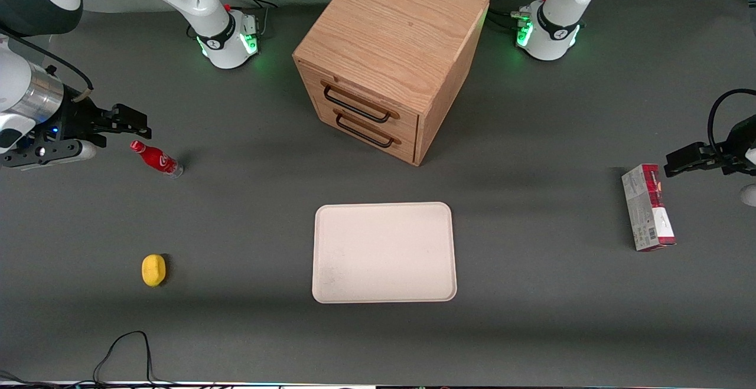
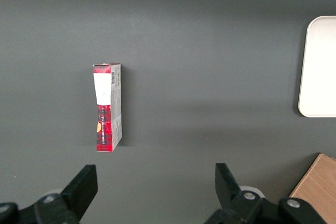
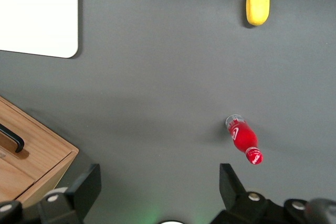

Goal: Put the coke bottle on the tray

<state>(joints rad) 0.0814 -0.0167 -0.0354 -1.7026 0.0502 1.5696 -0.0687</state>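
Note:
The coke bottle (image 1: pixel 156 159) (image 3: pixel 244 141) is small, with a red cap, a red label and a clear base. It appears to lie on its side on the dark table toward the working arm's end. My right gripper (image 1: pixel 133 123) (image 3: pixel 160 182) hovers open well above the table, with nothing between its fingers (image 3: pixel 89 184). The cream-white tray (image 1: pixel 384 253) (image 3: pixel 37 19) (image 2: pixel 320 66) lies flat and bare mid-table, nearer the front camera than the bottle.
A wooden drawer cabinet (image 1: pixel 390 64) (image 3: pixel 26 161) stands mid-table, farther from the front camera than the tray. A yellow lemon-like object (image 1: pixel 153 270) (image 3: pixel 258 4) lies nearer the camera than the bottle. A red-and-white carton (image 1: pixel 648 207) (image 2: pixel 107 106) lies toward the parked arm's end.

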